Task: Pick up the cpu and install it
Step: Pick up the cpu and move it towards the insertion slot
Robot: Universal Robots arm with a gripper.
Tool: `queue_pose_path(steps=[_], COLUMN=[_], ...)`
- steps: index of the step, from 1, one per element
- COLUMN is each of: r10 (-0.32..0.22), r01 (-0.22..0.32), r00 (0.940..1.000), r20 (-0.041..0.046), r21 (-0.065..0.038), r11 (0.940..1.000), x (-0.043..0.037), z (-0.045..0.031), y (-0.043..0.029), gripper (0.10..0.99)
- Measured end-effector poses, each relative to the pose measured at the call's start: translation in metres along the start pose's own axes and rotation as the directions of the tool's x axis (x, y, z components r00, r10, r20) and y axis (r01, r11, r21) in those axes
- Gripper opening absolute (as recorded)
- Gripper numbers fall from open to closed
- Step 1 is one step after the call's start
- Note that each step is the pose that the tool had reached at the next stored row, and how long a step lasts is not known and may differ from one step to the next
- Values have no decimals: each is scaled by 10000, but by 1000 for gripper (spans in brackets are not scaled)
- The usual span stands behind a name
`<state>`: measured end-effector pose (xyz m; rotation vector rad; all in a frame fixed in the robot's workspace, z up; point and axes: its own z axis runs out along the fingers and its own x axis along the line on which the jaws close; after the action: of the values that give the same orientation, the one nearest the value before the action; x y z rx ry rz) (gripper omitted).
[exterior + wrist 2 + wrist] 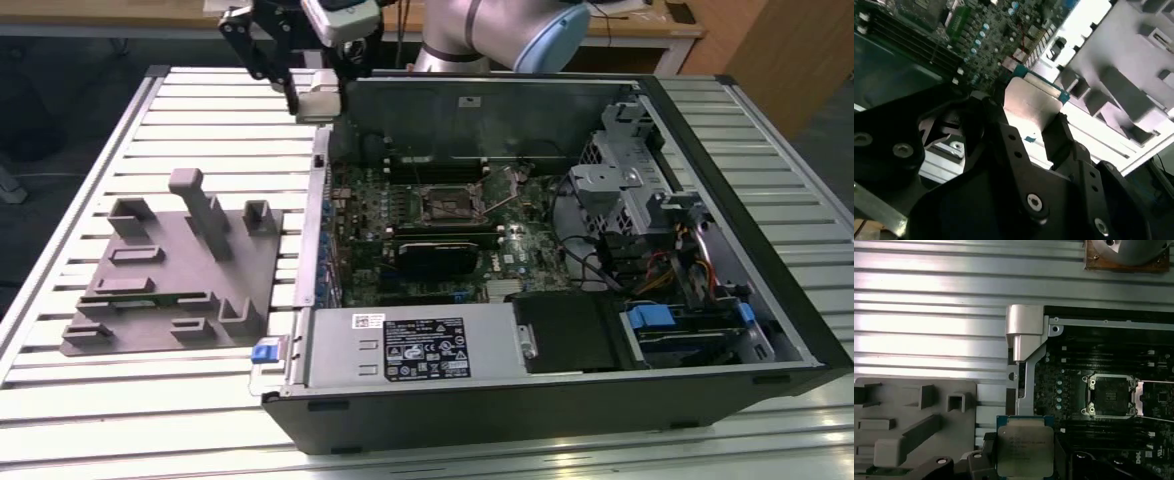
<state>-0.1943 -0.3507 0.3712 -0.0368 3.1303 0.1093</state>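
Gripper [318, 98] is hanging above the table's [200, 120] far edge. Its black fingers [1004, 135] are clamped on the cpu [320, 104], one on each side.

The cpu is being carried clear of the table, flat, not touching anything below it. In the first wrist view its silvery top [1025, 446] is facing the camera, with the thin green edge showing along one side. In the second wrist view the chip [1031, 105] is sitting between the two fingers.

Just beside the gripper, towards the exterior view's right, is the far corner of the open computer case [747, 180]. The case is lying on its side and taking up that half of the table.

Inside it the motherboard [358, 205] is lying exposed, and the black square socket [450, 203] is sitting open near the board's middle, well apart from the cpu.

The grey fixture [147, 285] is resting on the slats near the table's edge on the exterior view's left, beside the case.
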Motion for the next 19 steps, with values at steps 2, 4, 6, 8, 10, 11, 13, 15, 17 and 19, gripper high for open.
queue_pose_path(steps=[2,4,6,8,10,11,13,15,17,19], r10=[1,0,1,0,0,0,1,1,1,3], r01=[-1,0,-1,0,0,0,-1,-1,-1,-3], r00=[10000,10000,10000,10000,10000,10000,10000,10000,10000,10000], r20=[1,0,1,1,0,1,1,0,0,1], r21=[-1,0,-1,-1,-1,0,-1,0,0,-1], r11=[10000,10000,10000,10000,10000,10000,10000,10000,10000,10000], x=[-124,-218,-308,-398,-489,-533,-614,-694,-787,-875], z=[8,10,13,14,16,17,19,21,23,25], y=[8,7,5,3,1,0,-2,-4,-7,-9], gripper=[545,545,545,545,545,545,545,545,545,545])
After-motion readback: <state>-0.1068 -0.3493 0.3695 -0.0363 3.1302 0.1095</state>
